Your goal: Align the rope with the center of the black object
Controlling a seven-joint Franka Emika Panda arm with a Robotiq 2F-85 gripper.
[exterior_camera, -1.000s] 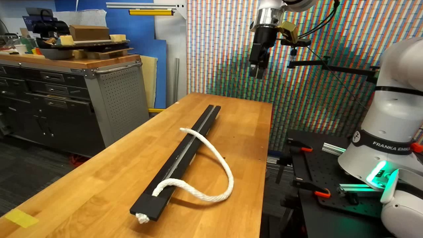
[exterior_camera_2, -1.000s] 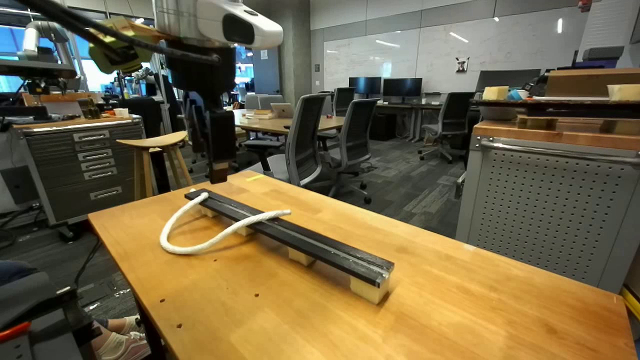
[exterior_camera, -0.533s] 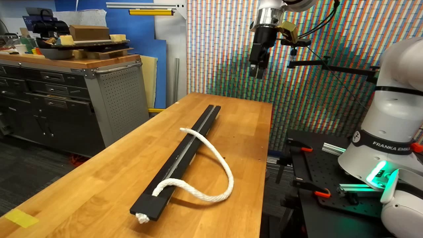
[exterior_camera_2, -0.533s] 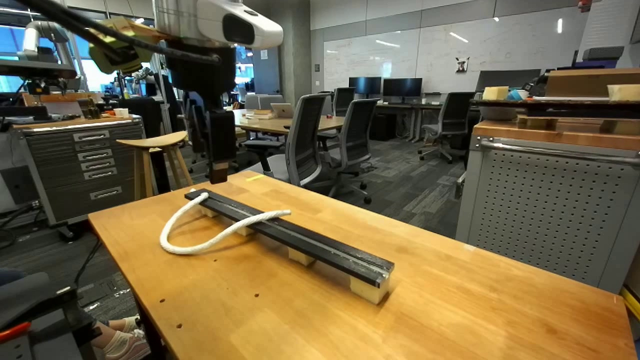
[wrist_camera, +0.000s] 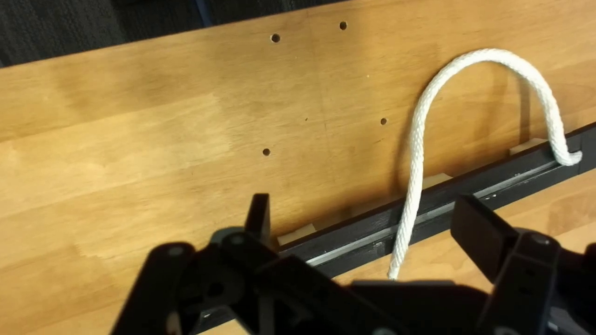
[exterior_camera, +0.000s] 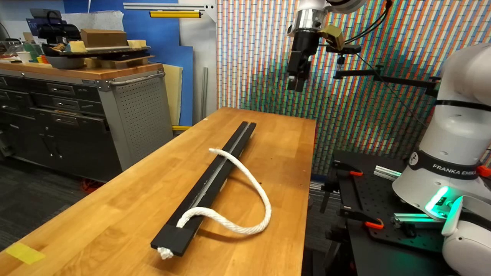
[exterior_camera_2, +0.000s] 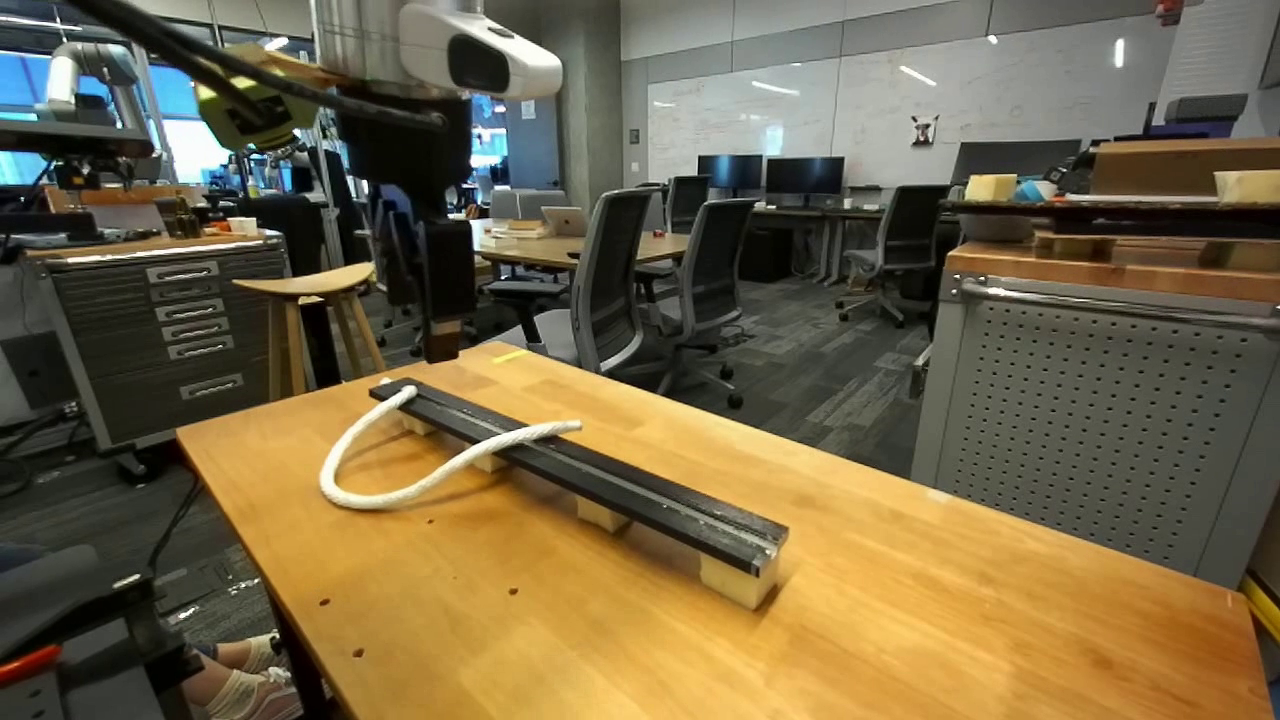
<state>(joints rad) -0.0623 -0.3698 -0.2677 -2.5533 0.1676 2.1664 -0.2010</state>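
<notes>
Rope [wrist_camera: 416, 153] | crosses black bar [wrist_camera: 437, 201] | wrist view: end effector [wrist_camera: 363, 214] spread wide, partly hiding bar

The wooden table [exterior_camera: 153, 191] is being shot slantwise down from opposite ends, shared by both exterior views, and closer, steeply from above, in the wrist view!

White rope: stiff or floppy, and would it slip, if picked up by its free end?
The white rope likely bends yet springs somewhat, given its smooth, unkinked loop. Its visibly ridged surface should resist slipping. Its other end may stay put, seeming to pass into the black bar.
</notes>
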